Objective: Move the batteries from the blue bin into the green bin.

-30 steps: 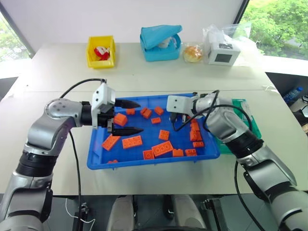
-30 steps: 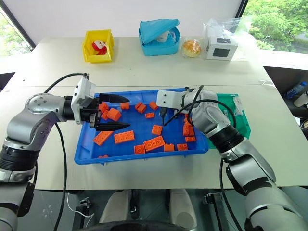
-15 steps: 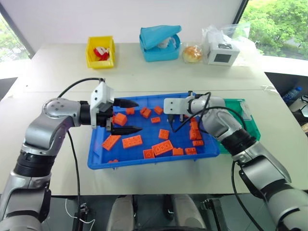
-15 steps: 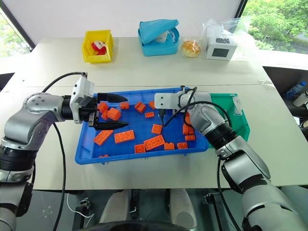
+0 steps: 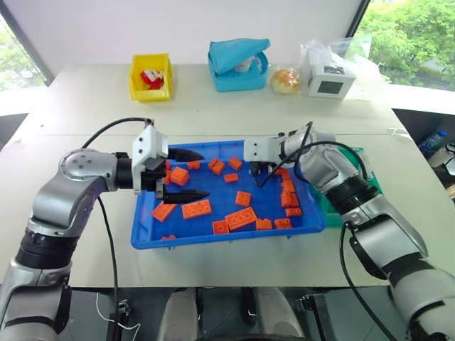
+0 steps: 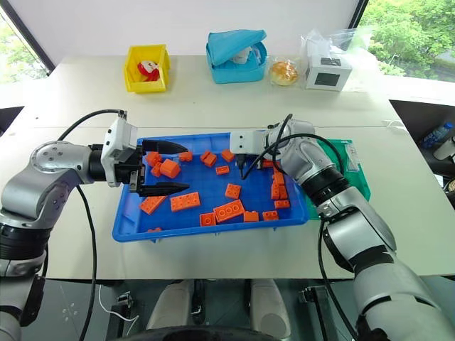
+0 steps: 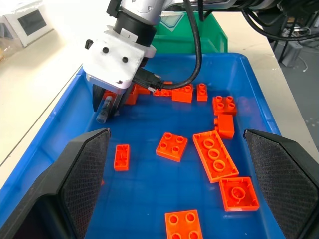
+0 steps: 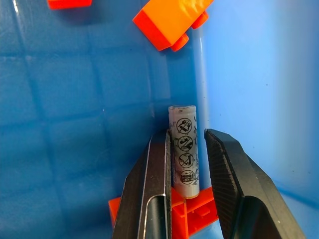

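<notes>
My right gripper point(image 8: 185, 164) is shut on a silver-grey battery point(image 8: 183, 149), which stands upright between its fingers just above the floor of the blue bin point(image 5: 213, 240), near the far wall. The left wrist view shows the same battery point(image 7: 103, 109) hanging from the right gripper's fingertips. My left gripper point(image 5: 193, 173) hovers over the left part of the blue bin, open wide with nothing between its fingers. Several orange bricks point(image 5: 240, 218) lie scattered in the bin. The green bin point(image 6: 353, 167) stands against the blue bin's right side, partly hidden by my right arm.
At the back of the table stand a yellow bin point(image 5: 150, 75), a light-blue container with a floppy cover point(image 5: 238, 64), a bun in a bag point(image 5: 286, 79) and a white box point(image 5: 330, 79). A cable loops over each forearm.
My right forearm has straightened and its wrist has tilted a little, while the gripper stays over the same spot in the blue bin. The left gripper has held still.
</notes>
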Controlling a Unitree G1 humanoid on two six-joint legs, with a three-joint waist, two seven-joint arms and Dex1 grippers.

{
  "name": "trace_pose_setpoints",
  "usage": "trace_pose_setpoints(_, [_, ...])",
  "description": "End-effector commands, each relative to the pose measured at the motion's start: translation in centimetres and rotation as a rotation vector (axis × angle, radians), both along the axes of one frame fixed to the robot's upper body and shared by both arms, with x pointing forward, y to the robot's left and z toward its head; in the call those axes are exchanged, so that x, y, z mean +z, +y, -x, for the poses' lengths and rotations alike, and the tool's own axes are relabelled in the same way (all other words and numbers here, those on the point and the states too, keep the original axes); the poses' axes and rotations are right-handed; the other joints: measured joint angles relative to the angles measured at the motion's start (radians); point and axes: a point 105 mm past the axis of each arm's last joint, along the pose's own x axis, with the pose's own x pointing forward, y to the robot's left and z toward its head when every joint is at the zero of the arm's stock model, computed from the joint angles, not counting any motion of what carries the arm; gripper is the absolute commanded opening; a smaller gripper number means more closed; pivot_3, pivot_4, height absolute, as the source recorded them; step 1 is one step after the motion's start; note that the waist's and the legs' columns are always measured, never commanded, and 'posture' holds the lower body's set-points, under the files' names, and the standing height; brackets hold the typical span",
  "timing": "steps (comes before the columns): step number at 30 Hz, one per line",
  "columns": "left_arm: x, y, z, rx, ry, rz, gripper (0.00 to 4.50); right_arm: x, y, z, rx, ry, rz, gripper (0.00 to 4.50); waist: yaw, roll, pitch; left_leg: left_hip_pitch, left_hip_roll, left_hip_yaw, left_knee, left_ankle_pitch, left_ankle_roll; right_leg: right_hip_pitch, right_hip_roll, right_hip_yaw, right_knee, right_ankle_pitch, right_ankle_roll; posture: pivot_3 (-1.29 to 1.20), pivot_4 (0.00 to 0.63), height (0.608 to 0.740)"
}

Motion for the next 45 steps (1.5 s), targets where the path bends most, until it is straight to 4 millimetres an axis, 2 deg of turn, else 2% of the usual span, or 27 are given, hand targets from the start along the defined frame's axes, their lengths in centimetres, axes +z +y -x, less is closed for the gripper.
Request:
trace_pose_setpoints(1, [1.0,0.0,0.4,-0.002,-0.044,0.012,4.5,-2.1,-0.4,0.9,-0.003,0.116,0.016,1.12,0.0,0.0,0.0,0.0,0.0,0.0,0.0,0.0,0.0,0.0,0.0,0.0,0.0,0.0,0.0,0.0,0.15,0.736])
trace_pose_setpoints(7, [1.2,0.3,0.1,0.005,-0.048,0.007,4.5,-2.4,0.0,3.2,0.054,0.301,0.019,1.12,0.001,-0.001,-0.001,0.0,0.0,0.0,0.0,0.0,0.0,0.001,0.0,0.0,0.0,0.0,0.0,0.0,0.15,0.736])
trace_pose_setpoints(15, [1.4,0.2,-0.2,-0.003,-0.051,0.003,4.5,-2.8,-1.0,2.8,0.029,0.357,0.048,1.12,0.002,-0.002,-0.002,0.001,0.0,0.0,0.0,0.0,0.0,0.002,0.0,-0.001,0.0,0.0,0.0,0.0,0.15,0.736])
trace_pose_setpoints(19, [1.3,0.4,-0.3,0.0,-0.049,0.001,4.5,-2.5,-1.0,3.2,0.043,0.384,0.03,0.02,0.003,-0.003,-0.002,0.001,0.0,0.0,0.0,0.0,0.0,0.002,0.0,-0.001,0.0,0.0,0.0,0.0,0.15,0.736])
trace_pose_setpoints(22, [1.2,0.4,-0.3,0.0,-0.048,-0.001,4.5,-2.1,-0.9,3.5,0.063,0.38,0.007,0.03,0.003,-0.003,-0.002,0.001,0.0,-0.001,0.0,0.0,0.0,0.003,0.0,-0.001,0.0,0.0,0.0,0.0,0.15,0.736])
trace_pose_setpoints(24, [1.2,0.4,-0.3,-0.001,-0.047,-0.002,4.5,-1.3,-0.7,3.5,0.073,0.36,-0.027,0.03,0.003,-0.003,-0.002,0.001,0.0,-0.001,0.0,0.0,0.0,0.003,0.0,-0.001,0.0,0.0,0.0,0.0,0.15,0.736])
trace_pose_setpoints(26, [1.2,0.4,-0.3,-0.001,-0.047,-0.001,4.5,0.4,-0.3,3.3,0.074,0.328,-0.103,0.03,0.003,-0.003,-0.002,0.001,0.0,-0.001,0.0,0.0,0.0,0.002,0.0,-0.001,-0.001,0.0,0.0,0.0,0.15,0.736])
trace_pose_setpoints(30, [1.2,0.5,0.0,-0.008,-0.041,-0.007,4.5,5.6,-0.3,3.7,0.052,0.271,-0.3,0.03,0.003,-0.002,-0.001,-0.001,0.0,-0.001,0.0,0.0,0.0,0.0,0.0,-0.001,0.0,0.0,0.0,0.0,0.15,0.736])
trace_pose_setpoints(34, [1.0,0.7,0.4,-0.02,-0.026,-0.019,4.5,10.1,-3.1,5.6,-0.029,0.289,-0.442,0.03,0.009,-0.001,0.0,-0.003,0.0,-0.001,0.0,0.0,0.0,-0.003,0.0,-0.001,0.0,0.0,0.0,0.0,0.15,0.736])
trace_pose_setpoints(38, [1.0,0.8,0.6,-0.04,-0.008,-0.015,4.5,12.8,-8.7,6.9,-0.182,0.226,-0.472,0.03,0.009,-0.001,0.0,-0.003,0.0,-0.001,-0.001,0.0,0.0,-0.003,-0.001,-0.002,-0.002,0.0,0.0,0.0,0.15,0.736])
trace_pose_setpoints(41, [1.1,0.7,0.6,-0.056,-0.003,-0.014,4.5,12.7,-12.2,7.3,-0.303,0.192,-0.458,0.03,0.006,-0.001,0.0,-0.003,0.0,0.0,-0.001,0.0,0.0,-0.002,-0.001,-0.002,-0.004,-0.001,-0.002,0.0,0.15,0.736])
trace_pose_setpoints(43, [1.3,0.4,0.5,-0.069,0.001,-0.006,4.5,11.2,-14.2,7.9,-0.38,0.206,-0.446,0.03,0.005,-0.001,0.0,-0.003,0.0,0.0,-0.001,0.0,0.0,-0.002,-0.001,-0.001,-0.005,-0.002,-0.003,0.0,0.15,0.736])
trace_pose_setpoints(45, [1.4,0.2,0.4,-0.078,0.003,-0.001,4.5,10.0,-15.1,8.2,-0.422,0.22,-0.451,0.03,0.002,-0.001,0.0,-0.003,0.0,0.0,-0.001,0.0,0.0,-0.002,-0.001,-0.001,-0.004,-0.002,-0.003,0.0,0.15,0.736])
